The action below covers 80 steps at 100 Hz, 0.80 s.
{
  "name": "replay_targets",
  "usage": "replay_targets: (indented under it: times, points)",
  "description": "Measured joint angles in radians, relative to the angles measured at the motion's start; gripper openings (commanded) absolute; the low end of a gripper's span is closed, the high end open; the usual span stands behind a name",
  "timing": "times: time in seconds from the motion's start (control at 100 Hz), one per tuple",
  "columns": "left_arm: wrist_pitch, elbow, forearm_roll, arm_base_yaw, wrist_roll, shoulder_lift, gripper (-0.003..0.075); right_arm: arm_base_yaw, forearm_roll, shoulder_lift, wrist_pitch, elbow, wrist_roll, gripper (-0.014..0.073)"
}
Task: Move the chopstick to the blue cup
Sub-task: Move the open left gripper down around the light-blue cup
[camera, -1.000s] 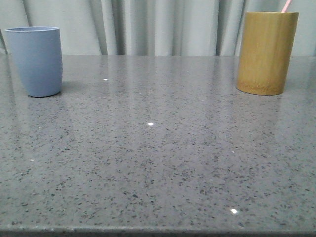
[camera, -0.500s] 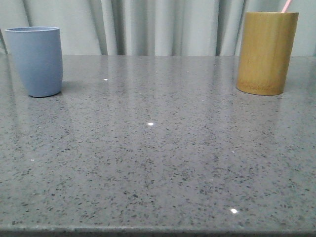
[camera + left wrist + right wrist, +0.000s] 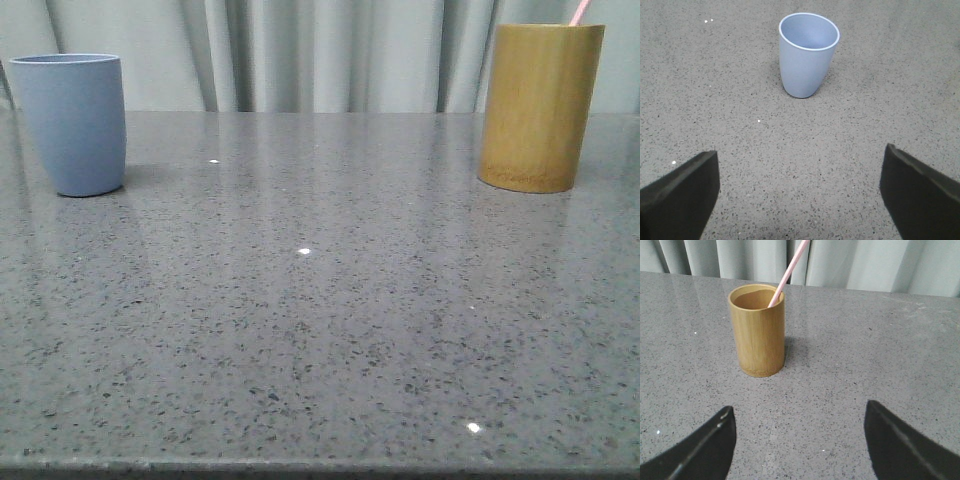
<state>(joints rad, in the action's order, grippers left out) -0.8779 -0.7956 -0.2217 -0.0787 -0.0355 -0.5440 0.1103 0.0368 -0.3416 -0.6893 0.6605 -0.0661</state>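
The light-blue cup (image 3: 76, 124) stands upright at the table's far left; from the left wrist it shows empty (image 3: 807, 52). A pale pink chopstick (image 3: 789, 271) leans inside the tan bamboo cylinder (image 3: 758, 330) at the far right (image 3: 538, 105), its tip poking above the rim (image 3: 579, 12). My left gripper (image 3: 800, 172) is open over bare table, well short of the blue cup. My right gripper (image 3: 799, 425) is open too, short of the bamboo cylinder, with nothing between its fingers. Neither gripper appears in the front view.
Grey speckled stone table (image 3: 320, 300) runs between the two cups. Pale curtains (image 3: 330, 50) hang behind the far edge. The table's near edge lies along the bottom of the front view.
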Motion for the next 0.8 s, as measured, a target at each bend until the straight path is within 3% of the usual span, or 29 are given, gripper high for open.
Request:
replay_targets:
  times: [0.26,0.8]
  points:
    - [0.010,-0.098,-0.001,0.000,-0.019,-0.147,0.0638,0.000,0.000,0.000,0.010,0.000,0.000,0.0552]
    - [-0.040,-0.585,0.001,0.000,-0.026,-0.806,0.0638,0.000,0.000,0.000,0.012,0.000,-0.001,0.0552]
